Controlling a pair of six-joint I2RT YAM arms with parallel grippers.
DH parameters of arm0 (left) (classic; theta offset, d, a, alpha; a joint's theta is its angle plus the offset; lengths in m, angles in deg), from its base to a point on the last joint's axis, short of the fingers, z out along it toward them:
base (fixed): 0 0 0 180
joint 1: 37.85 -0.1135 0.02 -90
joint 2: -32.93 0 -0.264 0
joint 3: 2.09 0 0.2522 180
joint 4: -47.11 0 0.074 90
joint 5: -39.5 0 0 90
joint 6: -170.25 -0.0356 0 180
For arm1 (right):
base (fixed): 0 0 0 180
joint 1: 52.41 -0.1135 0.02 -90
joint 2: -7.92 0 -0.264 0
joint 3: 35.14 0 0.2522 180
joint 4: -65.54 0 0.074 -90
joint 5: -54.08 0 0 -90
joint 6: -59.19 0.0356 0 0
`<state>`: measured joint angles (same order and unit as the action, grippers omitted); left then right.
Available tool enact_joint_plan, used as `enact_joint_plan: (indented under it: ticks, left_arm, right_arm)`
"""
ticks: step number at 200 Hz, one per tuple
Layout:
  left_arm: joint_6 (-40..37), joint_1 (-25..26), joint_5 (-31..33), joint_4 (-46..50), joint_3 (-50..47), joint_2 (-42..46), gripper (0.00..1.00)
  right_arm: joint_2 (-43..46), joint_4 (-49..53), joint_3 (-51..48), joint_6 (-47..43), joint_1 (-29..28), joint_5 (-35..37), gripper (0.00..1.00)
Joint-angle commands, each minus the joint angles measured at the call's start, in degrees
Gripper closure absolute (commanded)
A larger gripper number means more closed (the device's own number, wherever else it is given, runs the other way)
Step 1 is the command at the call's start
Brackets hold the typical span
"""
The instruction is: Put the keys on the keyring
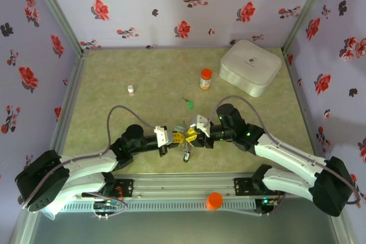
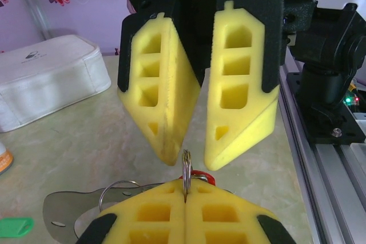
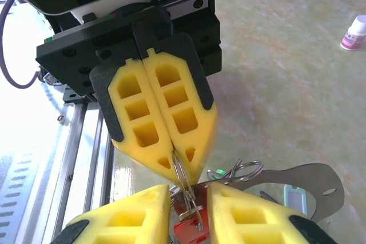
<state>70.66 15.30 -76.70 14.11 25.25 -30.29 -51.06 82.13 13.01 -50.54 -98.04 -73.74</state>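
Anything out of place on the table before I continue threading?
Yes: one green-tagged key lies alone on the table, toward the orange-capped bottle, apart from the wire ring pinched in the left hand opposite the closing right hand. It looks unthreaded.

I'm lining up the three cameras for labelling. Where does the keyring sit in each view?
Top external: the keyring is at centre, tiny, between the left gripper and the right gripper.
Left wrist: bottom centre, edge-on, pinched by the left gripper.
Right wrist: lower centre, hanging from the left gripper.
Shared landmark: the left gripper's yellow foam, shut on it.
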Motion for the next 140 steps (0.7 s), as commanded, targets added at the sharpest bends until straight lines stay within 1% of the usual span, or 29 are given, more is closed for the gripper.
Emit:
enact_joint_plan:
  ticks: [1, 31, 52, 70, 73, 77, 84, 91, 96, 116, 127, 140]
  left_arm:
    - [0.57, 0.07, -1.66, -3.49, 0.51, 0.03, 1.00]
    - [0.93, 0.12, -2.19, -3.81, 0.53, 0.10, 1.00]
    - [0.73, 0.11, -2.13, -3.21, 0.67, 0.38, 1.00]
    - [0.41, 0.12, -1.80, -0.77, 1.10, 1.23, 1.00]
    - [0.36, 0.12, -1.75, -0.40, 1.18, 1.37, 0.99]
    - [0.31, 0.06, -1.52, 0.14, 1.20, 1.61, 0.95]
    - [0.26, 0.12, -0.69, 1.09, 1.31, 2.06, 0.83]
    - [0.28, 0.12, 0.40, 2.32, 1.60, 2.54, 0.77]
    - [0.13, 0.12, 1.04, 3.65, 1.77, 3.01, 0.75]
    - [-1.51, 0.12, 2.57, 12.35, 3.20, 4.85, 0.74]
    - [-2.35, 0.12, 3.04, 17.41, 6.16, 5.33, 0.75]
    - [-2.85, 0.12, 3.17, 20.35, 7.22, 5.48, 0.77]
  right_arm:
    - [-1.07, -0.50, 2.16, -0.90, 0.28, -2.25, 0.80]
    - [-2.14, -0.90, 2.88, -0.97, 0.27, -2.95, 0.86]
    - [-2.64, 0.72, 3.95, -2.33, 0.34, -2.66, 1.00]
    - [-2.74, 4.71, 5.56, -4.54, 0.28, -2.14, 1.00]
    - [-2.76, 5.33, 5.88, -4.83, 0.28, -1.98, 1.00]
    - [-2.80, 6.12, 6.07, -5.22, 0.27, -1.83, 1.00]
    - [-2.72, 7.26, 6.59, -5.85, 0.21, -1.44, 1.00]
    - [-2.71, 8.27, 7.03, -6.43, 0.23, -0.93, 1.00]
    - [-2.67, 9.08, 7.38, -6.88, 0.06, -0.47, 1.00]
    - [-3.03, 13.71, 9.49, -9.78, -0.82, 2.34, 1.00]
    - [-3.53, 16.27, 10.77, -11.52, -1.73, 4.29, 1.00]
    - [-4.32, 19.02, 12.18, -13.24, -2.67, 6.34, 1.00]
